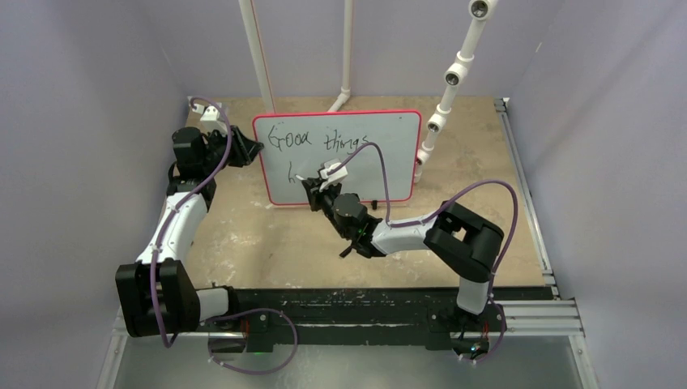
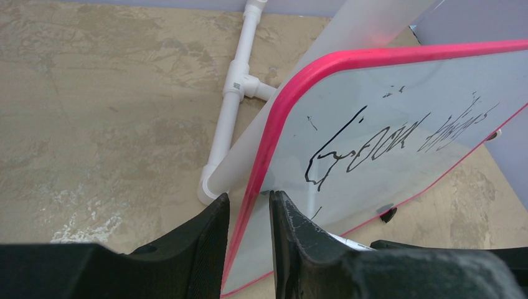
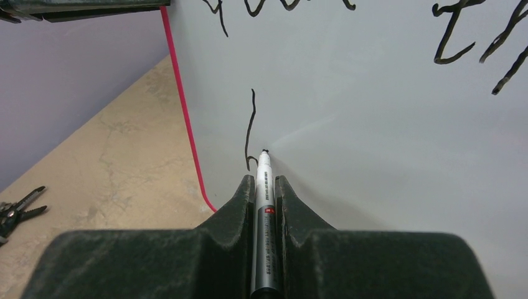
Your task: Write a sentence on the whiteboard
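Note:
The whiteboard [image 1: 389, 162], white with a red-pink rim, stands upright at the back of the table. On it the sentence [image 1: 316, 139] reads "Good things" in black, with a first stroke of a second line [image 3: 250, 128] below. My left gripper [image 1: 253, 150] is shut on the board's left edge, one finger on each side of the rim [image 2: 261, 156]. My right gripper [image 3: 266, 180] is shut on a silver-and-white marker [image 3: 264, 205]. The marker's black tip [image 3: 264, 151] touches the board at the foot of that stroke.
White PVC pipes [image 1: 263, 57] rise behind the board, and one lies on the table behind it [image 2: 233, 106]. Another jointed pipe [image 1: 450, 77] leans at the right. A small black pliers-like tool [image 3: 15, 212] lies on the tan table left of the board. An aluminium rail [image 1: 526, 194] borders the right side.

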Action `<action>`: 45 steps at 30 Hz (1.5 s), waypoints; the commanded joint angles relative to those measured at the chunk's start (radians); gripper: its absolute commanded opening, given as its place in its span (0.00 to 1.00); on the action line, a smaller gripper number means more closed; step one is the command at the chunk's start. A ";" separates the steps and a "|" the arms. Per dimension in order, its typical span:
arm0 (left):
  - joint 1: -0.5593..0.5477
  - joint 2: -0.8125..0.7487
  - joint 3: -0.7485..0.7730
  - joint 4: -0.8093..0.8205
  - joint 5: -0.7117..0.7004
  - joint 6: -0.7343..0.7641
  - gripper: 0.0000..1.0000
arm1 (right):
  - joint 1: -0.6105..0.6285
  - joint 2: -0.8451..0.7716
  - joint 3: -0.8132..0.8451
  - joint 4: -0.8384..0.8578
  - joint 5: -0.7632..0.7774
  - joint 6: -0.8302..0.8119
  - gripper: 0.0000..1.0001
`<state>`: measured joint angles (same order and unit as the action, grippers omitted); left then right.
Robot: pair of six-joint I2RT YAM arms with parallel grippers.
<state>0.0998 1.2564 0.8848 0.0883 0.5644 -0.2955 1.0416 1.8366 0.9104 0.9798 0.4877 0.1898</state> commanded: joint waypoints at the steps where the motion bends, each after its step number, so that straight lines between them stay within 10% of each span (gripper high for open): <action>1: 0.000 -0.026 -0.006 0.030 0.005 0.006 0.29 | 0.003 0.011 0.050 0.012 0.019 -0.031 0.00; 45: 0.000 -0.023 -0.007 0.036 0.009 0.002 0.30 | 0.003 -0.027 0.025 -0.070 0.079 -0.011 0.00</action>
<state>0.0998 1.2564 0.8848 0.0883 0.5644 -0.2958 1.0496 1.8465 0.9218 0.9192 0.4999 0.1905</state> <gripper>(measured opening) 0.295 0.118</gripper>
